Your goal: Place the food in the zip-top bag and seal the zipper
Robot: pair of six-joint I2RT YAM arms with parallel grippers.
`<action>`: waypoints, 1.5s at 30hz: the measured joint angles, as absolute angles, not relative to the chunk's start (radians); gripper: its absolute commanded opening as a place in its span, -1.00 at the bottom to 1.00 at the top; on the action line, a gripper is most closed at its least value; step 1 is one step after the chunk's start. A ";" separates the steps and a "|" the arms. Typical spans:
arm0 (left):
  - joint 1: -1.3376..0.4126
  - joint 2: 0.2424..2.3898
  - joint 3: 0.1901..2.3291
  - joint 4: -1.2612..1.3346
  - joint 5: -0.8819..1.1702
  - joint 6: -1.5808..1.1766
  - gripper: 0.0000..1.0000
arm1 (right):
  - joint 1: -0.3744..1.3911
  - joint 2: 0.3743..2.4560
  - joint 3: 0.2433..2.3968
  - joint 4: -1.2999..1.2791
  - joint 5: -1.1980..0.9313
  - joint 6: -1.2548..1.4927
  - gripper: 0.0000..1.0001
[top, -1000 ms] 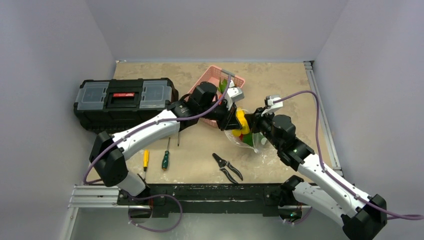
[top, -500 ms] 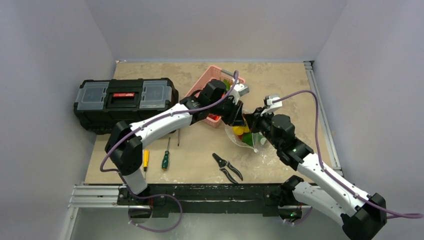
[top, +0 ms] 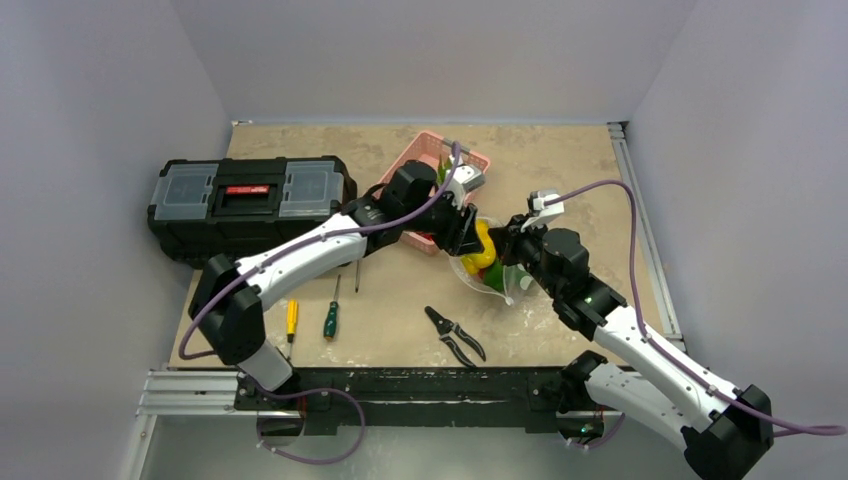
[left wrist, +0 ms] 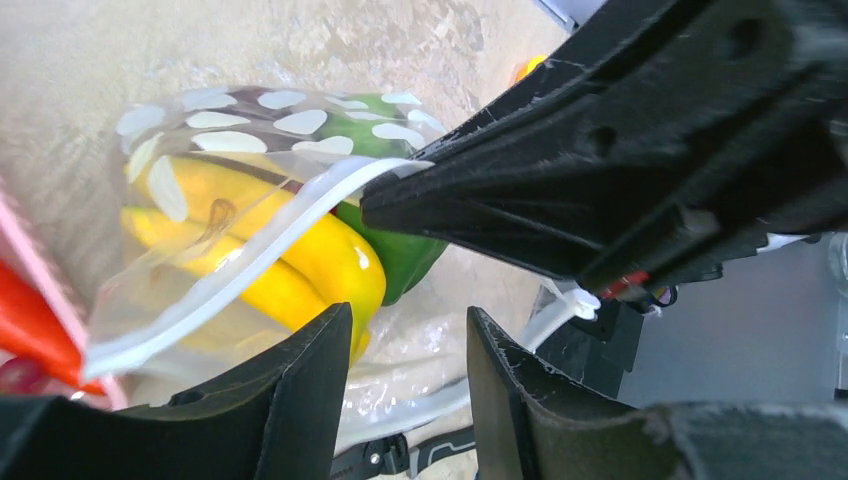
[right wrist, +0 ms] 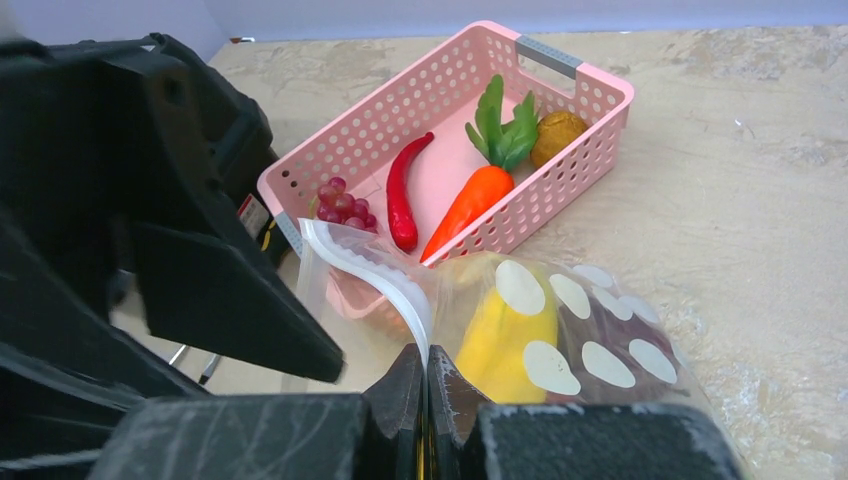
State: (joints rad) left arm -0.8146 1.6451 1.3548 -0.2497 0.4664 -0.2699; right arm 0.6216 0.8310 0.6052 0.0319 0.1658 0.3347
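The clear zip-top bag lies right of the pink basket, its mouth held up. My right gripper is shut on the white zipper at one end of the rim. Inside the bag lie a yellow banana, a green pepper and a maroon fruit. My left gripper hangs just above the bag's mouth, open, with nothing between its fingers; the banana's tip lies just beyond the left finger. From the top view the left gripper and right gripper nearly meet over the bag.
The pink basket behind the bag holds a carrot, a red chili, grapes and a brown piece. A black toolbox sits at left. Two screwdrivers and pliers lie near the front.
My left gripper carried the banana into the bag's mouth, opened and let it go, then drew back slightly. The right gripper kept its hold on the zipper.
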 measured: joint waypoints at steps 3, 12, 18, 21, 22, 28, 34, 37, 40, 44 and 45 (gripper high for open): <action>-0.787 1.560 1.301 -0.219 0.467 -0.271 -0.09 | 0.622 0.831 0.605 0.032 0.167 0.335 -1.00; -0.696 1.368 1.180 -0.144 0.254 -0.317 -0.05 | 0.622 0.831 0.605 0.031 0.174 0.335 -1.00; -0.680 1.460 1.304 -0.302 -0.077 -0.431 -0.02 | 0.622 0.831 0.605 0.031 0.196 0.336 -1.00; -0.672 1.520 1.344 -0.358 -0.180 -0.477 0.00 | 0.622 0.828 0.605 0.028 0.229 0.338 -1.00; -0.669 1.541 1.356 -0.378 -0.206 -0.490 0.00 | 0.622 0.823 0.605 0.025 0.246 0.339 -1.00; -0.657 1.702 1.489 -0.498 -0.286 -0.532 -0.02 | 0.622 0.762 0.605 0.011 0.335 0.344 -1.00; -0.654 1.889 1.685 -0.615 -0.360 -0.513 -0.04 | 0.622 0.745 0.605 0.008 0.377 0.347 -1.00; -0.647 1.965 1.760 -0.667 -0.380 -0.514 -0.03 | 0.622 0.747 0.605 0.007 0.380 0.347 -1.00; -0.635 1.996 1.771 -0.700 -0.389 -0.513 0.02 | 0.622 0.747 0.605 0.007 0.384 0.347 -1.00; -0.607 2.040 1.808 -0.755 -0.395 -0.514 0.10 | 0.622 0.751 0.605 0.007 0.384 0.347 -1.00; -0.598 2.048 1.814 -0.763 -0.393 -0.513 0.11 | 0.622 0.752 0.605 0.007 0.384 0.347 -1.00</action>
